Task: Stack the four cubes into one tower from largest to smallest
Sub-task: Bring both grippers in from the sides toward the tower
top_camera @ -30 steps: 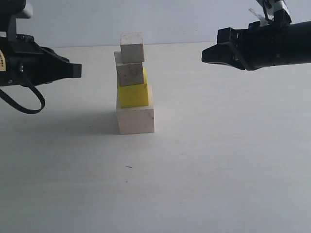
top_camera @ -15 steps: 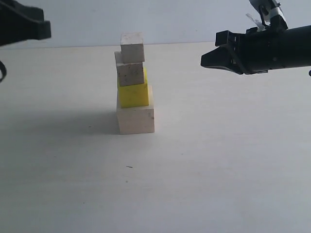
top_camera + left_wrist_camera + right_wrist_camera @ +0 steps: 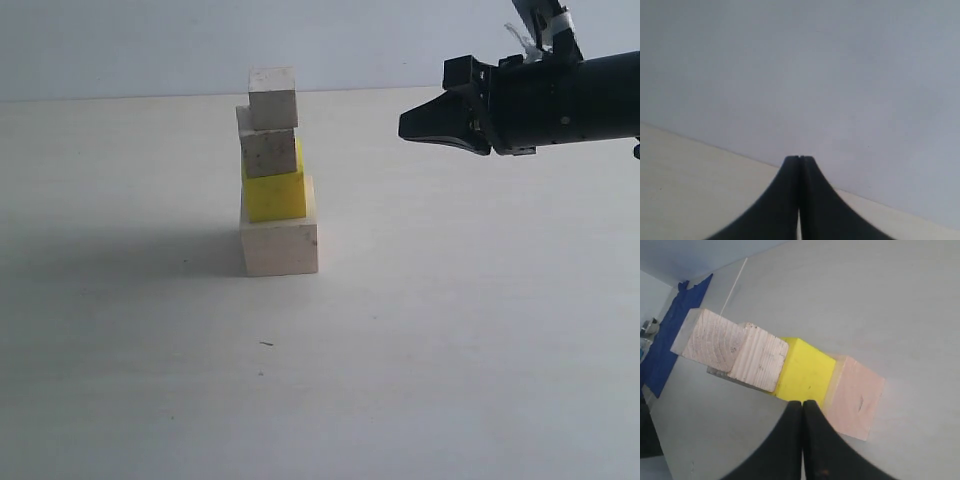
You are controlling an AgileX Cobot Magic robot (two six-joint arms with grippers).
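Observation:
The four cubes stand as one tower on the table. The large pale cube (image 3: 279,244) (image 3: 855,396) is at the bottom, the yellow cube (image 3: 274,194) (image 3: 805,372) on it, then a small wooden cube (image 3: 266,150) (image 3: 758,362), and another small wooden cube (image 3: 272,96) (image 3: 707,341) on top, set slightly off-centre. My right gripper (image 3: 404,128) (image 3: 802,403) hovers shut and empty to the right of the tower, apart from it. My left gripper (image 3: 798,158) is shut with nothing in it; it is out of the exterior view.
A pale wall (image 3: 150,45) rises behind the table's far edge. Blue tape or cloth (image 3: 675,335) lies beyond the tower in the right wrist view. A small dark speck (image 3: 265,344) marks the table in front of the tower.
The left arm has pulled away to the left and up, out of the exterior view. The right gripper has shifted slightly left toward the tower. The tower has not moved.

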